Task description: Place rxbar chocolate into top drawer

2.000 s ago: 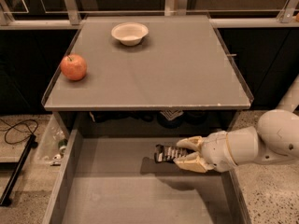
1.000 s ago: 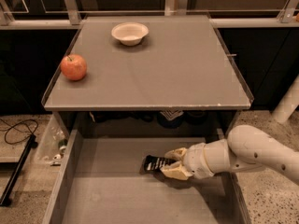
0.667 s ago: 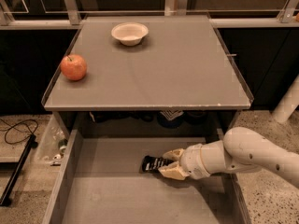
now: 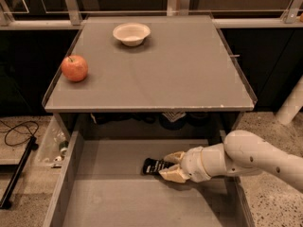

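Observation:
The top drawer (image 4: 109, 197) is pulled open below the tabletop, a wide grey metal tray with low side walls. The rxbar chocolate (image 4: 153, 166), a flat black wrapper with white lettering, is low over the drawer's bottom at mid depth, right of centre. My gripper (image 4: 169, 167) reaches in from the right on a white arm. Its cream fingers (image 4: 174, 175) are opening around the bar's right end. I cannot tell whether the bar touches the drawer bottom.
A red apple (image 4: 75, 68) sits at the tabletop's (image 4: 180, 74) left edge and a white bowl (image 4: 131, 33) at its back. A clear bin (image 4: 53, 148) and a black cable (image 4: 19, 131) lie on the floor at left.
The gripper carried the bar left and down into the drawer between two seconds and one second ago. Since then it has hardly moved.

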`<state>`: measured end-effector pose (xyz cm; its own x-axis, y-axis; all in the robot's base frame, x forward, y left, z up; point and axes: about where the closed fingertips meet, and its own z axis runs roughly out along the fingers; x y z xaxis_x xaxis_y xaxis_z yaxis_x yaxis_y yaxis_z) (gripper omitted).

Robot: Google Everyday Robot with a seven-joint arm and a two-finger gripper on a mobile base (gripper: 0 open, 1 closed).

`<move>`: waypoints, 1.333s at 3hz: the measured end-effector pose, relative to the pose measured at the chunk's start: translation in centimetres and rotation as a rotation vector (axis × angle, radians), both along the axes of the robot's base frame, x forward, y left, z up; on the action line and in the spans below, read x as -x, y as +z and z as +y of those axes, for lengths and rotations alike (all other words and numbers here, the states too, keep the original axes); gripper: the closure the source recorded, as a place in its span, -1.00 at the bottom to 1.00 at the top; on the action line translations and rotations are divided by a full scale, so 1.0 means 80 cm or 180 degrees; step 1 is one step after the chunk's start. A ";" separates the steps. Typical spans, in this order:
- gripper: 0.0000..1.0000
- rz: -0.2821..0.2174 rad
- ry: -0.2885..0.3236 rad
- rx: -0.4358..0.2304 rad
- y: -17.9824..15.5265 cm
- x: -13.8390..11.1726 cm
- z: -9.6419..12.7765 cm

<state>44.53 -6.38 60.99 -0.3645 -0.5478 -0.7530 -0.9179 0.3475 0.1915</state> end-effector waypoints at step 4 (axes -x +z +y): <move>-1.00 0.0000 0.0001 0.0000 0.000 0.000 0.000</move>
